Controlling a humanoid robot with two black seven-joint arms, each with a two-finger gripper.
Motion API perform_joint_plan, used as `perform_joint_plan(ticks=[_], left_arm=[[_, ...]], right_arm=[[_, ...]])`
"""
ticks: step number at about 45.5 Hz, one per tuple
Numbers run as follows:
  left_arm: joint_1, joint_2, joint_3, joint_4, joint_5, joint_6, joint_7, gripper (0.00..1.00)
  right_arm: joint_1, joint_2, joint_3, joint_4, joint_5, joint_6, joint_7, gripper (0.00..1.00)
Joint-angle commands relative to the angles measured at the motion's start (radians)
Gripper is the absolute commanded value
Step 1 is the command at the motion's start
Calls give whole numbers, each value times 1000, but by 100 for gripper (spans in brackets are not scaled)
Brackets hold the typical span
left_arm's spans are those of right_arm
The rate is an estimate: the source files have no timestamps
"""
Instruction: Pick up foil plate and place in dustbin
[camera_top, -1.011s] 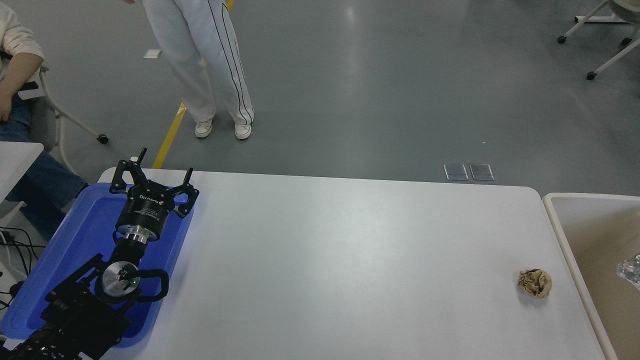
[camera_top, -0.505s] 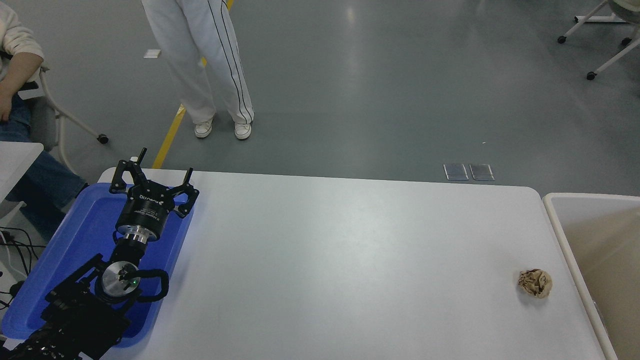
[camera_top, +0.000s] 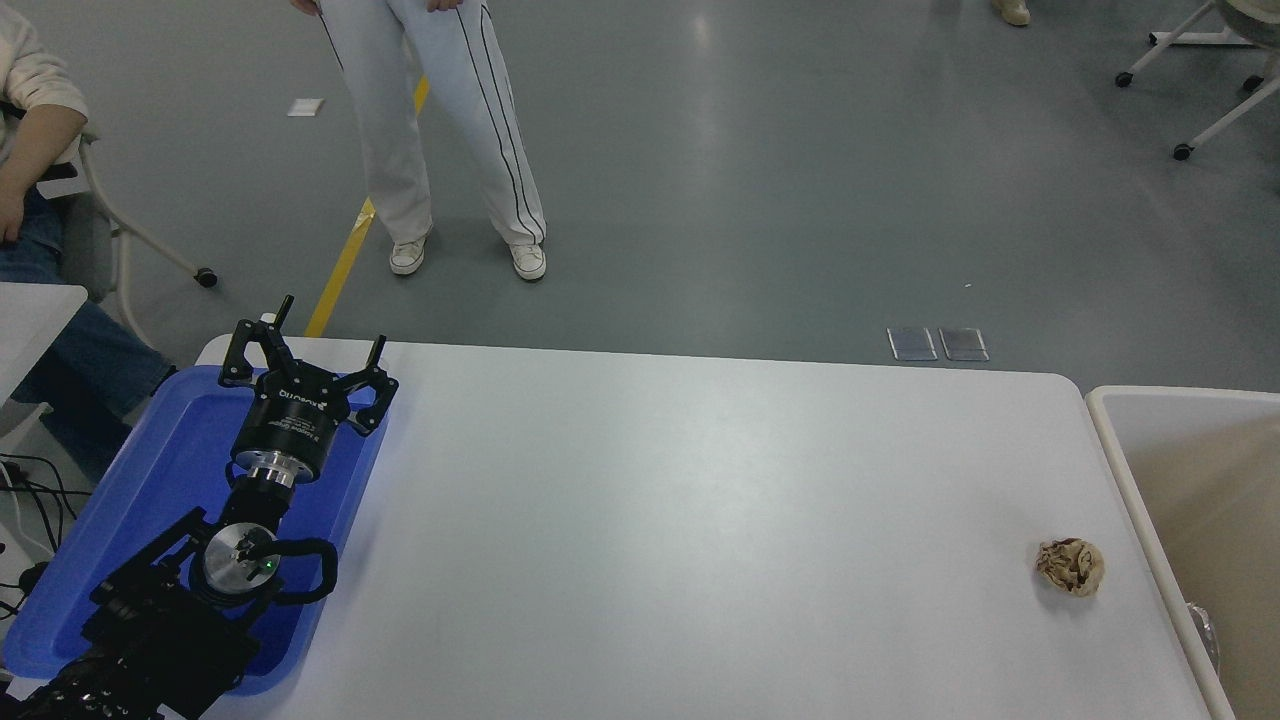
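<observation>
1. Head view: my left gripper (camera_top: 305, 345) hangs over the blue tray (camera_top: 150, 490), fingers spread, holding nothing.
2. Only a crinkled silver sliver of the foil plate (camera_top: 1203, 628) shows, just inside the dustbin (camera_top: 1120, 440), against its near wall.
3. A brown paper ball (camera_top: 1070, 566) lies on the table (camera_top: 650, 520) beside the dustbin.

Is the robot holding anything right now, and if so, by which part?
Nothing is held. The left gripper hangs open and empty over the blue tray; the right arm is out of view.
</observation>
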Motion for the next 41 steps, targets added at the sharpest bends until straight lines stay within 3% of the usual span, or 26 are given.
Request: perform_joint_plan(ticks=[1, 25, 35, 41], left_arm=[[0, 0, -1, 0, 0, 0, 0, 100], [0, 0, -1, 0, 0, 0, 0, 100], [0, 0, -3, 0, 0, 0, 1, 100], [0, 0, -3, 0, 0, 0, 0, 100]], right_arm=[[16, -32, 6, 67, -6, 8, -2, 100], [208, -420, -4, 736, -26, 27, 0, 100], [255, -535, -7, 916, -181, 108, 0, 100], [319, -640, -7, 1025, -199, 249, 0, 100]])
